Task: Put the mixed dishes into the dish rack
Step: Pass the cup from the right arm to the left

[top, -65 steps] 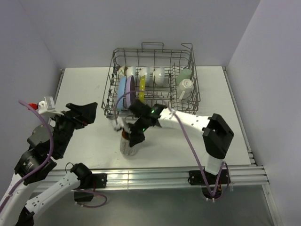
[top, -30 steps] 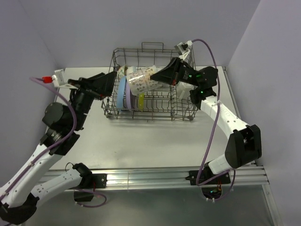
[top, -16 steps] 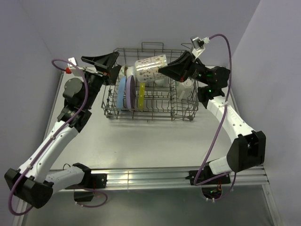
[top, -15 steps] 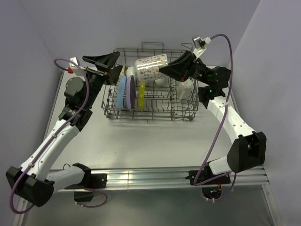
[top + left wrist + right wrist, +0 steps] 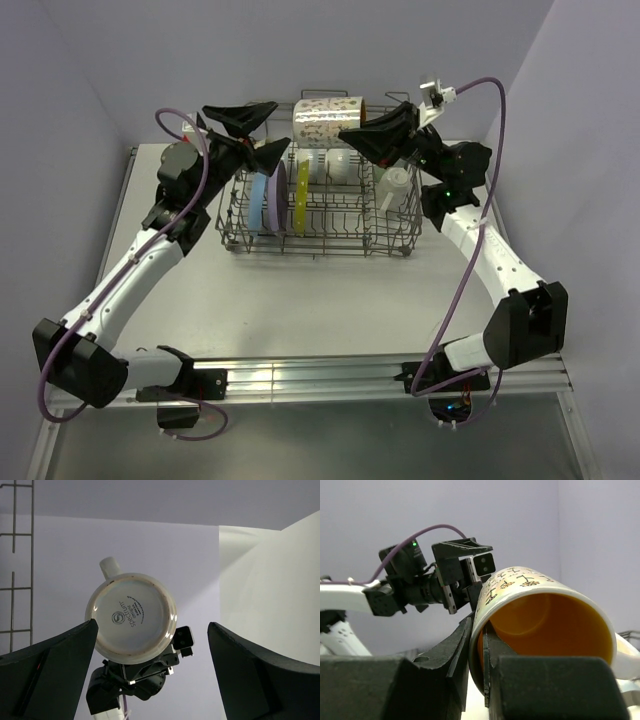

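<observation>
- Black two-finger right gripper [image 5: 479, 630]: clamped on the rim of the patterned ceramic cup [image 5: 540, 625] with the orange inside. One finger sits inside the mouth, the other against the outer wall.
- Cup position: in the air above the far rim of the large grey wire dish rack [image 5: 325, 250], clear of every tine.
- Cup axis: roughly level, running along the rack's far rim. The mouth faces the rack's right side; the white base faces its left side.
- Black left gripper [image 5: 258, 133]: jaws wide apart and holding nothing, above the rack's far left corner. Its fingers [image 5: 60, 655] flank the cup's base without touching it.
- Upright blue, lavender and yellow-green plates [image 5: 275, 190]: in the rack's left half, below the cup.
- Judgement: the right arm alone controls the cup. The left arm is lined up on the cup's axis, so a base-first handover looks possible.
</observation>
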`<state>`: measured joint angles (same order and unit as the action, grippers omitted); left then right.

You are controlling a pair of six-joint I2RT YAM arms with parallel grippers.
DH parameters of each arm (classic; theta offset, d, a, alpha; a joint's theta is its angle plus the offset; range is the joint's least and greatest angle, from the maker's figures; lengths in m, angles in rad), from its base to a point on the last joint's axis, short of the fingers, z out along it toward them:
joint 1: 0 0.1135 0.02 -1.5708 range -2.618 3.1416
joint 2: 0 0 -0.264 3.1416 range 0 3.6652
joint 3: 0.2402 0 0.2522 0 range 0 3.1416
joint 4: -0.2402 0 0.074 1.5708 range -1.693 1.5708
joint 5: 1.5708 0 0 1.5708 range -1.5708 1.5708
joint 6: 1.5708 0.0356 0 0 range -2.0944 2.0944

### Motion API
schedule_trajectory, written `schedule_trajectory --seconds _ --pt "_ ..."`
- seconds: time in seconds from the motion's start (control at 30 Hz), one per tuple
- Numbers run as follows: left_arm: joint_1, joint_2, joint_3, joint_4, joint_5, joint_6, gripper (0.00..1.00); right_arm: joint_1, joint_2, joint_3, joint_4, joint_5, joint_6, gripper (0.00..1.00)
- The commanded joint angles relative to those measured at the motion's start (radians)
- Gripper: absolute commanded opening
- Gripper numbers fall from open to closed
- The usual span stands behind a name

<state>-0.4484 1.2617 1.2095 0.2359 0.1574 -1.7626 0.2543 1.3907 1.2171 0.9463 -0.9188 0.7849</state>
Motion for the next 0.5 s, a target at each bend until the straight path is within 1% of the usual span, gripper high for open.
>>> schedule_trajectory --seconds 0.0,0.13,0.2,0.27,0.47 --pt "0.002 0.024 0.067 0.025 0.07 -0.063 0.99 0.039 -0.087 0.022 0.106 0.096 -0.221 0.0" --pt "0.002 0.045 0.085 -0.044 0.105 -0.09 0.99 0.089 -0.116 0.004 0.069 0.115 -0.372 0.0" --pt "0.002 0.053 0.11 -0.105 0.116 -0.075 0.99 0.109 -0.119 0.005 0.055 0.121 -0.423 0.0" --pt "0.002 0.057 0.123 -0.159 0.116 -0.06 0.99 0.117 -0.119 0.004 0.046 0.121 -0.437 0.0" --pt "-0.001 0.08 0.142 -0.159 0.14 -0.064 0.99 0.178 -0.14 -0.034 0.0 0.138 -0.561 0.0"
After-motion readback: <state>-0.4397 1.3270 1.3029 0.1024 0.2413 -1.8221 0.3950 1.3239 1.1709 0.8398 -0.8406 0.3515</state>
